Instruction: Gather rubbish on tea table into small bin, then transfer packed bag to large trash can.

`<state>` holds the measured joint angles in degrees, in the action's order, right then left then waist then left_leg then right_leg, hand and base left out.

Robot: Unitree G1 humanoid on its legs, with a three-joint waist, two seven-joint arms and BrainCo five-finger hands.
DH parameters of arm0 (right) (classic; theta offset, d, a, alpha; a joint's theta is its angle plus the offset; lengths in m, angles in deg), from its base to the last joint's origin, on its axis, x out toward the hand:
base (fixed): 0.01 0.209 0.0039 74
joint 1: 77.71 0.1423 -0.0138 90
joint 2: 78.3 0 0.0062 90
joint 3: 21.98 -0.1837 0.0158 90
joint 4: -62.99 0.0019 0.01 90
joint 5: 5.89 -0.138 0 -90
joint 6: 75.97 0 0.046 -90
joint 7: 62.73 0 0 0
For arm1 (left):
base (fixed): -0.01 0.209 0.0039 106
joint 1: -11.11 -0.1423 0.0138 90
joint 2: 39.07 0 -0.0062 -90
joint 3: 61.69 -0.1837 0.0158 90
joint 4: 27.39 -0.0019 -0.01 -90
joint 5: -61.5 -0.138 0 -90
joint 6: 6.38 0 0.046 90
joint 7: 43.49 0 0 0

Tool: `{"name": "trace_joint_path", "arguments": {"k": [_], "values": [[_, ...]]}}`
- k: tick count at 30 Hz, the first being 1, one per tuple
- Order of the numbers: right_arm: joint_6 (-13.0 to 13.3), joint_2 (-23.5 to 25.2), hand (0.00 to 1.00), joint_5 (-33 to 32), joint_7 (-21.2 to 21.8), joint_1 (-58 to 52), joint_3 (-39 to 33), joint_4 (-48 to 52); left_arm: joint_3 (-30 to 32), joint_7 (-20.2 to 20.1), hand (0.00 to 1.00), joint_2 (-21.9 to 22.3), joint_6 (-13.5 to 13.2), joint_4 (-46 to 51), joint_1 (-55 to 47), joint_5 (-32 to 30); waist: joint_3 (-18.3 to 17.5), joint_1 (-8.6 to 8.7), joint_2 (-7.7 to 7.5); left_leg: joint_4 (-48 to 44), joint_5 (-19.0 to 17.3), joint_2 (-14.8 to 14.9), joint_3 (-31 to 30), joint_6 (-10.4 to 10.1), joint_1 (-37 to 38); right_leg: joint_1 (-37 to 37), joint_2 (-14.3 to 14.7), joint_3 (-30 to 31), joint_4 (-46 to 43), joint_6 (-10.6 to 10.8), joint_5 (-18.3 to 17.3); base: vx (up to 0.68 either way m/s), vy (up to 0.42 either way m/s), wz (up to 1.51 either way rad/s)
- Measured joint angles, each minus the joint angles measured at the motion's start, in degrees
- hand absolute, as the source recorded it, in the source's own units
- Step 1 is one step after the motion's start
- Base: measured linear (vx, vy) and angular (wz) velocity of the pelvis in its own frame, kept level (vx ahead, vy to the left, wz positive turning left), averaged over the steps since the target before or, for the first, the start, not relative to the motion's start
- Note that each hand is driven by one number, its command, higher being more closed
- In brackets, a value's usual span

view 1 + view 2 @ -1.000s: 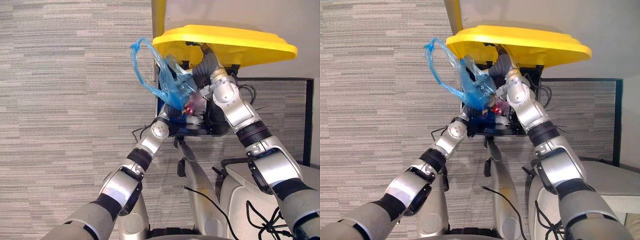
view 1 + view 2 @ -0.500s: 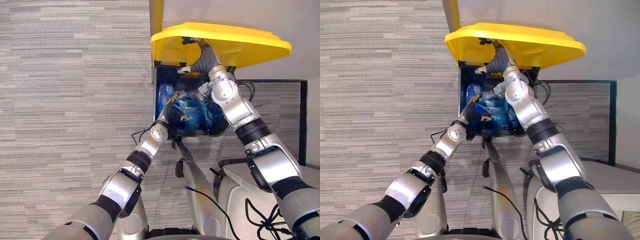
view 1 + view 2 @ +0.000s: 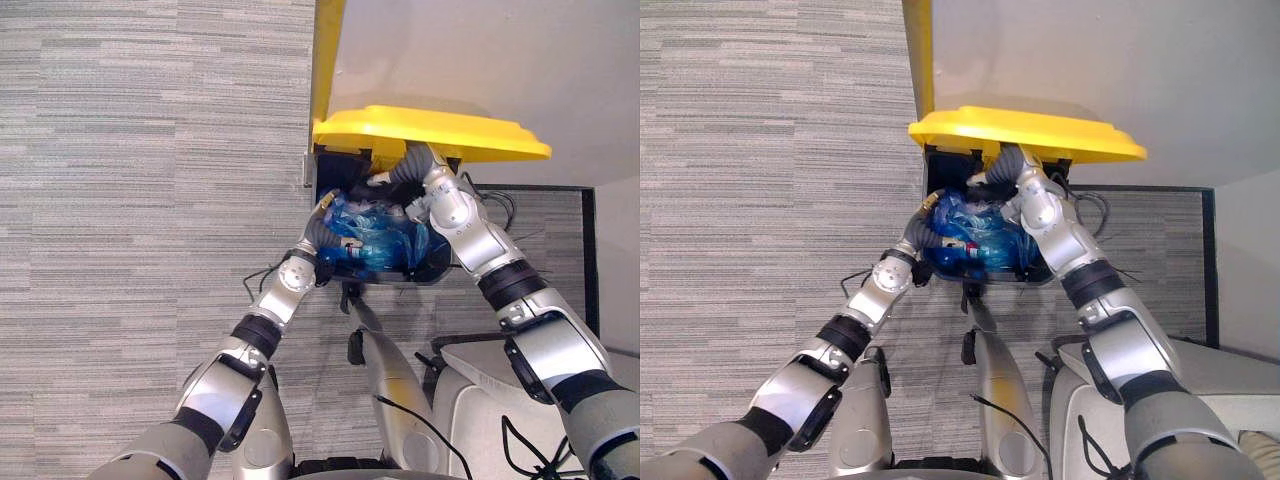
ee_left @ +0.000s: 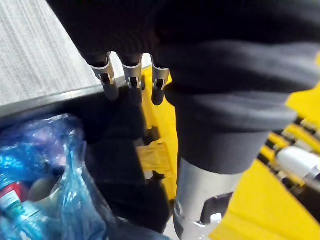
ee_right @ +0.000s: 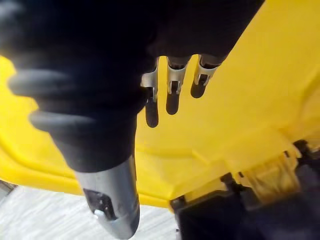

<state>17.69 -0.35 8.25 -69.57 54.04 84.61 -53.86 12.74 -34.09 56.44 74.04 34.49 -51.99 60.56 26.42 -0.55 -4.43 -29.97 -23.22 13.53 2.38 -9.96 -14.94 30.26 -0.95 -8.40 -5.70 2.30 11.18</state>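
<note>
**Bag is in the can, just below your left fingers**

The blue bag (image 3: 375, 240) lies inside the large trash can (image 4: 45, 101), under the raised yellow lid (image 3: 430, 135). Your left hand (image 3: 318, 225) hangs at the can's left rim, its fingers (image 4: 111, 82) straight and holding nothing. The bag sits just below them, toward the right. Your right hand (image 3: 400, 180) props the lid, its fingers (image 5: 171, 95) straight against the underside. The drop looks done, so withdraw the left hand first.

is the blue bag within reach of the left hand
Probably yes: the right hand props the lid up, and the left hand sits at the open can's rim, right beside the bag.
</note>
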Motion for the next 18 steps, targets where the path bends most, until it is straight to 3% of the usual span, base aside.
{"name": "trace_joint_path", "arguments": {"k": [9,18], "values": [[0.6,1.6,0.0,-0.2,2.2,-18.8,-9.3,1.7,9.6,-5.7,0.0,-4.5,-1.0,1.3,-24.6,3.8,-6.8,-0.64,0.82,3.9,1.2,-2.1,-0.6,1.7,5.0,-4.6,-2.2,-0.7,1.0,0.1,-0.8,0.04,0.015,0.12],[1.1,10.4,0.0,-0.1,3.6,-27.4,-10.3,1.4,14.1,-8.3,0.0,-4.7,-0.6,-9.7,-29.5,0.6,-8.2,-1.05,0.84,2.9,1.0,-2.5,-0.9,2.3,9.7,-9.9,-2.9,-1.0,1.0,1.2,-1.5,-0.03,-0.009,0.05]]}}
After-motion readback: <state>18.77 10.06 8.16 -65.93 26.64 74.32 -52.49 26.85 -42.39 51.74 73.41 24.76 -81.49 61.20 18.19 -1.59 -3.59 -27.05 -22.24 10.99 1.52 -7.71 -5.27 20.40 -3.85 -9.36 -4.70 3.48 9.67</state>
